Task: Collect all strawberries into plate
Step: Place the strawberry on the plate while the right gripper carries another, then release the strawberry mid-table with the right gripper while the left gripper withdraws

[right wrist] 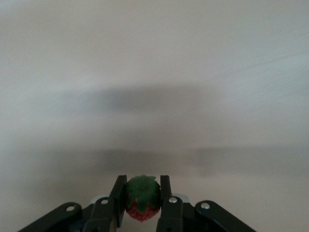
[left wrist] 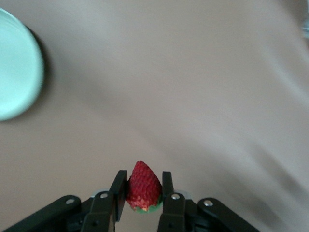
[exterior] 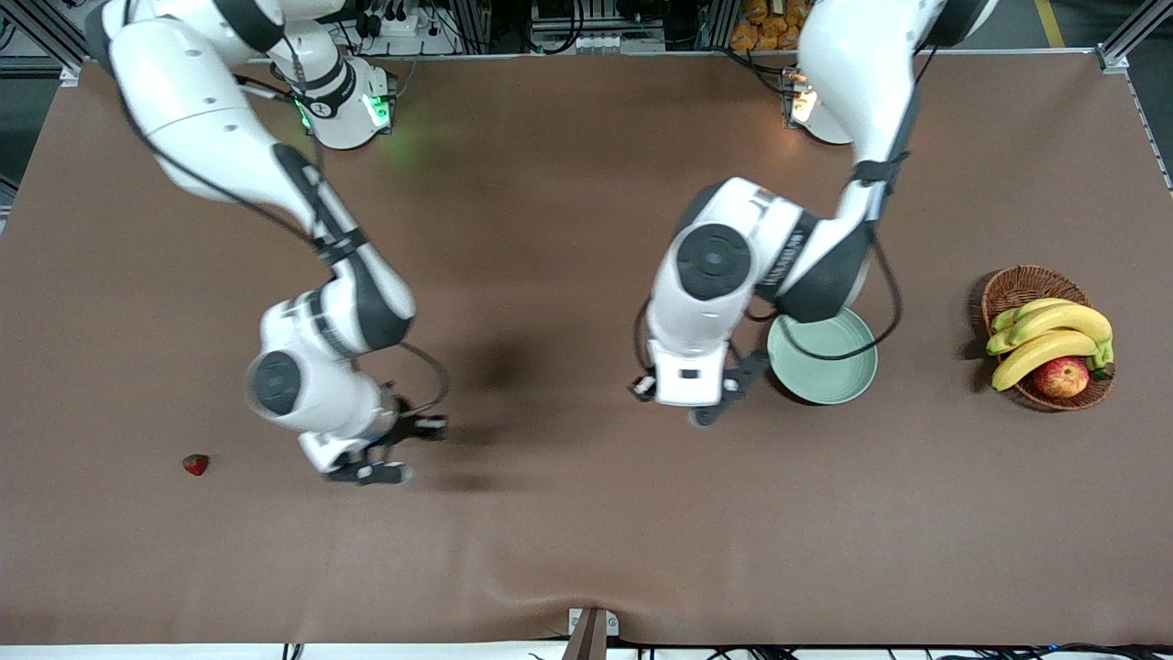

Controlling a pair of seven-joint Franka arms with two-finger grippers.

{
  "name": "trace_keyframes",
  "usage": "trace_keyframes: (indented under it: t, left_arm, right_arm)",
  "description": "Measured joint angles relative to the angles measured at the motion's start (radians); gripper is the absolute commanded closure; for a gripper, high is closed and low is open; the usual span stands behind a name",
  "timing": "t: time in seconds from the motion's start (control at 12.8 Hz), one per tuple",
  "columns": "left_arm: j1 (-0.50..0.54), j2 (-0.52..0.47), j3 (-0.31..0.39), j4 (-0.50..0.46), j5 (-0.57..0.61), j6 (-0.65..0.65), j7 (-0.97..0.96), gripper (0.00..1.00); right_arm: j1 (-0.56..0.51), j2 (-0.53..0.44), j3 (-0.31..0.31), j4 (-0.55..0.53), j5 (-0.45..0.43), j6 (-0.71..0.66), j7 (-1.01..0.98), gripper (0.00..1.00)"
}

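- Red strawberry (left wrist: pixel 143 186) clamped tip-outward between the fingers of the left gripper (left wrist: pixel 142 195), over bare brown table (exterior: pixel 568 513) just beside the plate (exterior: pixel 829 367).
- Pale mint-green, holds no berries, near the wicker basket (exterior: pixel 1017 289) at the left arm's end.
- Second strawberry (right wrist: pixel 142 198), green cap showing, pinched in the right gripper (right wrist: pixel 141 199) above the table.
- Third strawberry (exterior: pixel 194 465) lying loose toward the right arm's end, apart from that gripper.

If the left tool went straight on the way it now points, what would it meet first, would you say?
Probably bare table: the left tool, shut on a strawberry, points at cloth, with the plate off to one side.
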Motion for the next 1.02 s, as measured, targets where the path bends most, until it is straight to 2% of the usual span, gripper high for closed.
trace_keyframes:
  t: [0.16, 0.31, 0.63, 0.7, 0.78, 0.86, 1.02]
  left_arm:
    - [0.095, -0.115, 0.004, -0.209, 0.021, 0.006, 0.173, 1.00]
    - [0.193, -0.199, 0.005, -0.401, 0.027, 0.070, 0.307, 1.00]
    - [0.278, -0.227, 0.002, -0.659, 0.065, 0.292, 0.398, 1.00]
    - [0.294, -0.221, 0.002, -0.696, 0.066, 0.328, 0.424, 0.95]
    - [0.316, -0.213, 0.002, -0.722, 0.066, 0.356, 0.456, 0.85]
    - [0.339, -0.203, 0.002, -0.738, 0.066, 0.379, 0.484, 0.69]
    - [0.367, -0.183, 0.001, -0.752, 0.066, 0.404, 0.517, 0.00]
  right_arm:
    - [0.135, 0.001, -0.002, -0.004, -0.001, 0.041, 0.113, 1.00]
    - [0.242, 0.008, -0.006, -0.008, -0.001, 0.114, 0.209, 1.00]
    - [0.360, 0.065, -0.014, -0.017, -0.001, 0.284, 0.356, 1.00]
    - [0.378, 0.085, -0.018, -0.017, -0.001, 0.327, 0.377, 0.99]
    - [0.399, 0.106, -0.030, -0.018, -0.001, 0.365, 0.388, 0.61]
    - [0.420, 0.121, -0.050, -0.018, -0.001, 0.385, 0.395, 0.01]
    - [0.446, 0.133, -0.080, -0.017, -0.001, 0.398, 0.400, 0.00]
